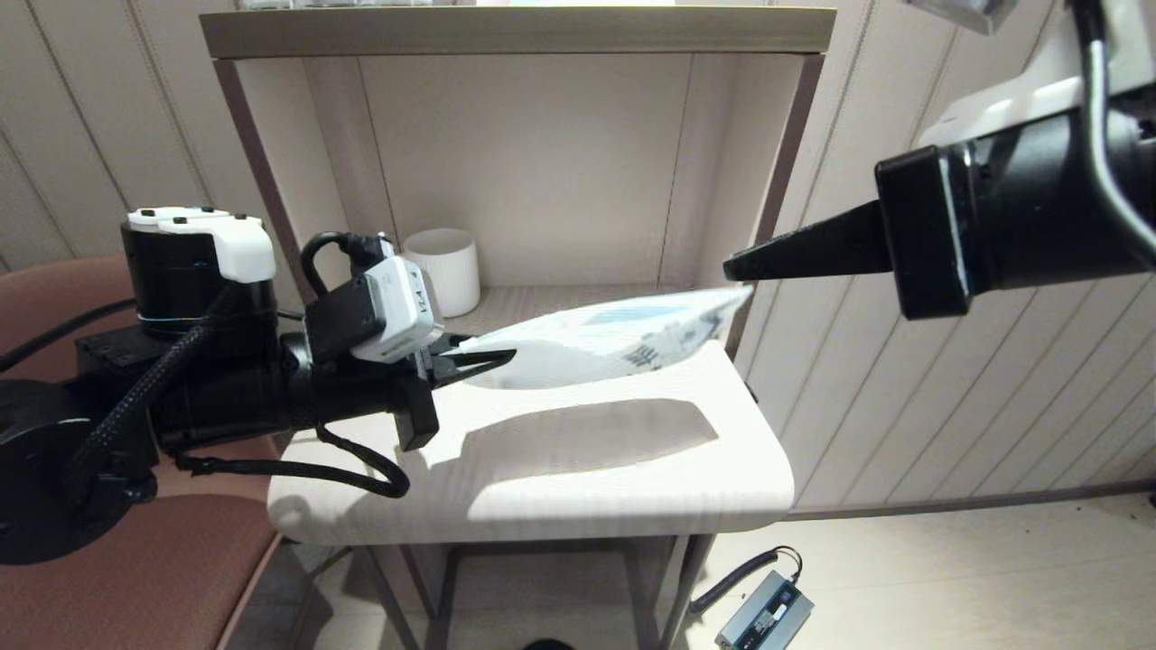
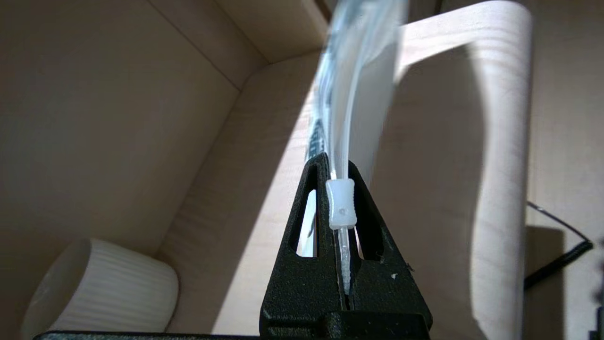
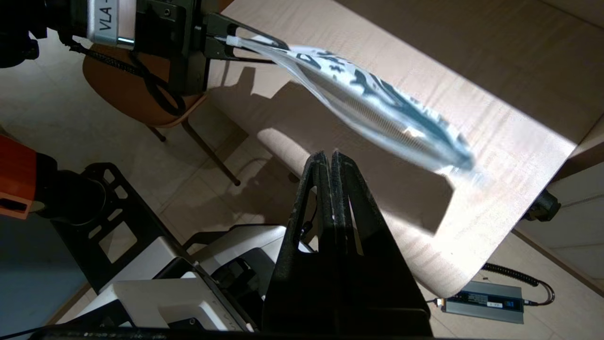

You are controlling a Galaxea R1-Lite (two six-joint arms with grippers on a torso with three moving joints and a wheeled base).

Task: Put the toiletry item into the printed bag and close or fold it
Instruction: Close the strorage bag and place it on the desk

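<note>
Nearest to the robot, the left gripper (image 1: 488, 359) is reaching over the front of the pale table (image 1: 632, 487) and pinching the zip end of the printed bag (image 1: 614, 336), its jaws clamped on the seal strip. The left wrist view is showing the white zip slider (image 2: 340, 204) sitting right between the fingers, with the strip running down into the closed jaws. The bag is hanging in the air above the table, touching nothing else, its blue-printed end pointing away toward the right gripper (image 1: 736, 264). In the right wrist view a long ribbed shape is showing through the bag's wall, which is most likely the toiletry item (image 3: 377, 113) already lying inside.

The right gripper is hovering just beside the bag's far corner with its jaws pressed together on nothing; it is holding no part of the bag.

Judging from this, the closing is the step in hand. Doing it well is calling for a second hold: the right gripper opening and taking the strip next to the slider, so that the zip is being pulled straight along its own line while the bag is kept taut and level, never tipping the mouth downward.

Farther back, a white ribbed mug (image 1: 442, 269) is standing in the alcove of the shelf unit (image 1: 515, 32)
</note>
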